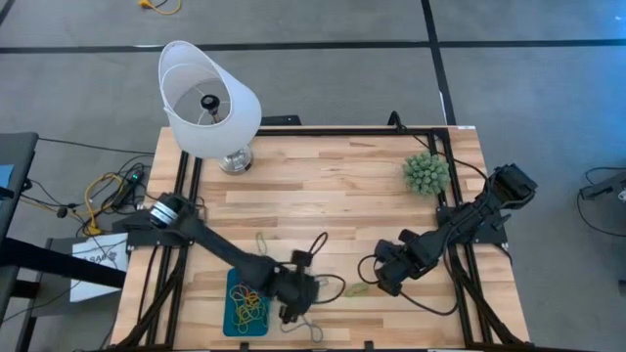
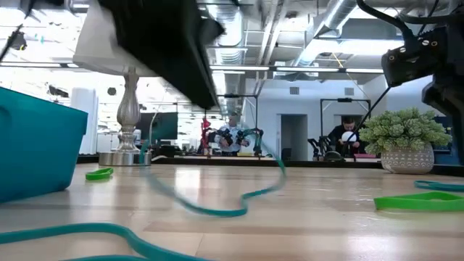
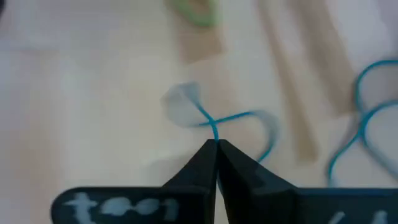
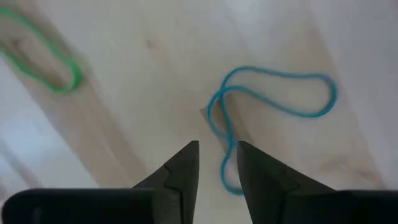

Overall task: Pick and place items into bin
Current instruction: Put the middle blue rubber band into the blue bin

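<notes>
Nearest the low camera lies a blue band (image 2: 87,232), limp across the table (image 1: 333,186) at its front edge. The teal bin (image 1: 233,311) sits at seven o'clock on the table, with coloured bands (image 1: 246,303) heaped inside. The left gripper (image 1: 291,311) hangs just beside the bin's three o'clock side, jaws clenched on a thin blue band (image 3: 214,121). The right gripper (image 1: 384,282) hovers at five o'clock, jaws parted above another blue band (image 4: 273,99), with a green band (image 4: 40,53) nearby.
</notes>
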